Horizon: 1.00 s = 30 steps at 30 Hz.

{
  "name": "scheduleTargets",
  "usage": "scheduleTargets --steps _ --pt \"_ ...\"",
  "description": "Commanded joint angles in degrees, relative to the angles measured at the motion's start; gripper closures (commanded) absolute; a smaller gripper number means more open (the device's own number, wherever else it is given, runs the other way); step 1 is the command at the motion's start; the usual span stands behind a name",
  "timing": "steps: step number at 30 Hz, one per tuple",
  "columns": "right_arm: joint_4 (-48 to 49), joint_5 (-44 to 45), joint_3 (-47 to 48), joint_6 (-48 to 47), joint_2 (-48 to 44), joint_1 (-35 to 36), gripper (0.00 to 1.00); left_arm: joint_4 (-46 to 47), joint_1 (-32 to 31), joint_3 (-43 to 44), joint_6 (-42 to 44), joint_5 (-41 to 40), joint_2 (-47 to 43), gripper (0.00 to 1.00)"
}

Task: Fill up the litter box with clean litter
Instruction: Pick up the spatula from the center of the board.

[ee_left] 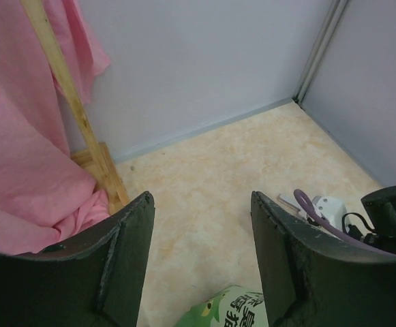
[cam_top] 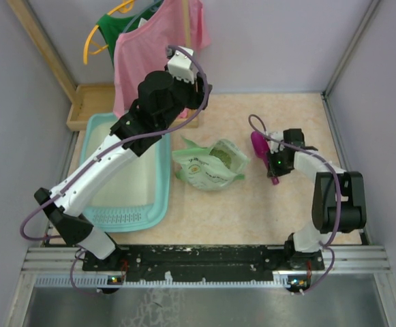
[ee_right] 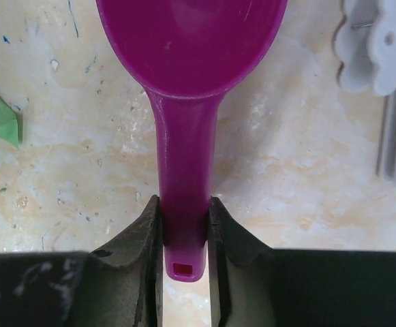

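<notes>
On a mottled beige tabletop [cam_top: 266, 211] boxed in by pale grey walls [cam_top: 279, 41], the right gripper [ee_right: 184, 228] pinches the handle of the magenta scoop [ee_right: 184, 157]. The left gripper [ee_left: 201, 204] hangs raised, gaping and empty. The litter box [cam_top: 162, 184] sits at left, with clean litter [cam_top: 223, 155] in the open bag [cam_top: 201, 172] beside it.

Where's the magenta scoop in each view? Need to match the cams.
Top external: magenta scoop right of centre, under the right pincer.
Left wrist: not in it.
Right wrist: centre, bowl at the top edge, handle between the pincer's fingers.
Shared landmark: pale green bag, centre in top external, bottom edge in left wrist, a sliver at the left edge in right wrist.
</notes>
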Motion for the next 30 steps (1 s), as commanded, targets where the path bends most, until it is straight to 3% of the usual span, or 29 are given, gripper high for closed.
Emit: scheduleTargets --steps 1,10,16,20,27,30 --pt "4.63 2.94 -1.17 -6.19 -10.14 -0.31 1.0 1.21 0.18 0.56 -0.73 1.84 -0.39 0.35" --pt "11.53 7.85 -0.14 -20.94 -29.14 -0.33 1.0 0.27 0.25 0.79 -1.48 6.04 0.4 0.31" --pt "21.22 2.86 -8.36 -36.44 -42.93 -0.33 1.0 3.96 1.26 -5.23 -2.44 13.54 -3.63 0.34" --pt "19.95 -0.23 -9.29 -39.93 -47.21 -0.31 1.0 6.62 1.25 -11.61 -1.65 24.42 -7.4 0.35" --pt "15.77 -10.76 -13.12 -50.13 -56.93 -0.34 1.0 7.15 1.32 -17.6 -1.04 34.44 -11.09 0.34" --pt "13.98 -11.27 -12.38 -49.97 -58.22 -0.32 1.0 9.75 1.41 -19.52 -1.8 38.31 -12.25 0.34"
